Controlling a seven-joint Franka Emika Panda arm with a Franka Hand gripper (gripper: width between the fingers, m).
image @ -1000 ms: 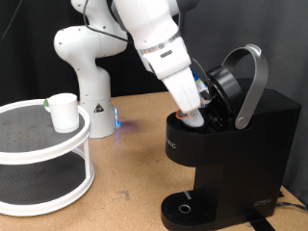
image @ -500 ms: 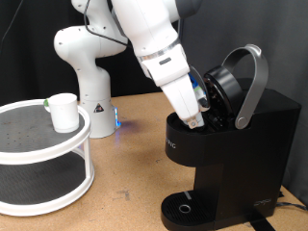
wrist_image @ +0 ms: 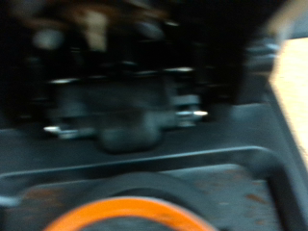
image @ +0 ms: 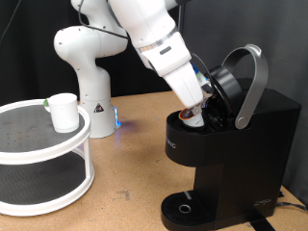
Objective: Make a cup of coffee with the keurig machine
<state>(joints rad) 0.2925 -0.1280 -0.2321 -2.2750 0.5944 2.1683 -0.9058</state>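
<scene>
The black keurig machine (image: pixel 236 154) stands at the exterior view's right with its grey arched lid handle (image: pixel 252 82) raised and the pod chamber open. My gripper (image: pixel 199 104) hangs just above the chamber opening, close under the raised lid. A small white pod (image: pixel 192 116) shows in the opening below it. The small white cup (image: pixel 64 111) stands on the top shelf of a round white rack (image: pixel 38 144) at the exterior view's left, far from the gripper. The wrist view is blurred: dark machine parts (wrist_image: pixel 125 106) and an orange ring (wrist_image: pixel 130 214); no fingers show in it.
The arm's white base (image: pixel 85 67) stands behind the rack on the wooden table (image: pixel 135 164). The machine's round drip tray (image: pixel 183 207) is at its foot. A black cable (image: pixel 289 197) runs at the far right.
The gripper has lifted out of the pod chamber and shifted slightly towards the exterior view's right and top. The white pod stays in the chamber. The cup has not moved.
</scene>
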